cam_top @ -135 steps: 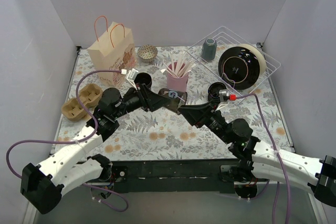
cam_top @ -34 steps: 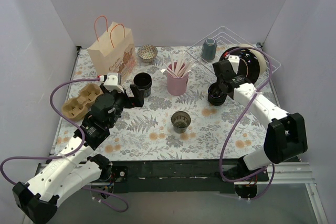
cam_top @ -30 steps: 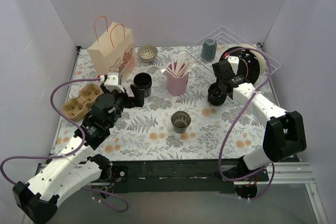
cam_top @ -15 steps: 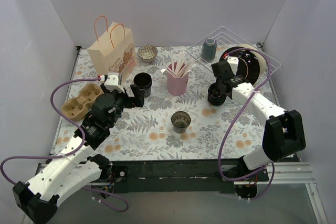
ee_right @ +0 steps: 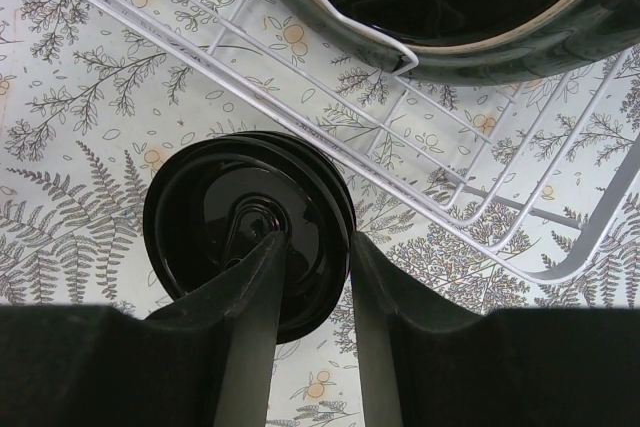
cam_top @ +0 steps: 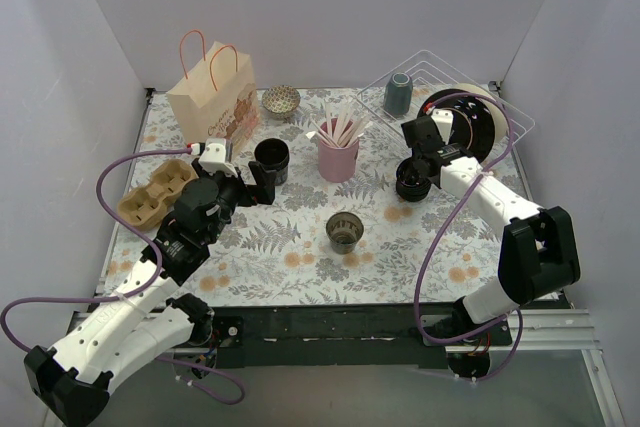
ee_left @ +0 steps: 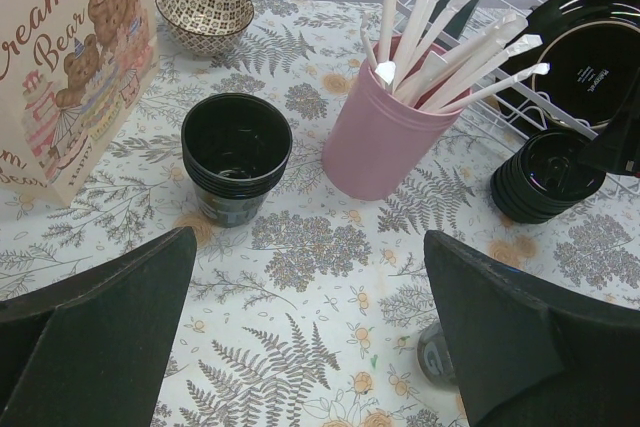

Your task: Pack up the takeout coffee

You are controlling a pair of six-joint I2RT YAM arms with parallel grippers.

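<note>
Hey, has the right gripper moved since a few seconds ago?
Yes. The right gripper was mid-table, in front of the pink cup; it now sits farther right, over the stack of black lids beside the wire rack.

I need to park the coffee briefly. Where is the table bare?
Bare: the near strip in front of the small dark cup, and between it and the right arm. Crowded: back row, paper bag to wire rack.

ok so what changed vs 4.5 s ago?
Both arms left the middle. The left gripper pulled back left and is open; the right gripper swung out over the black lid stack. The small black cup they met at now stands alone, nearer the front. Bag and pink cup unmoved.
</note>
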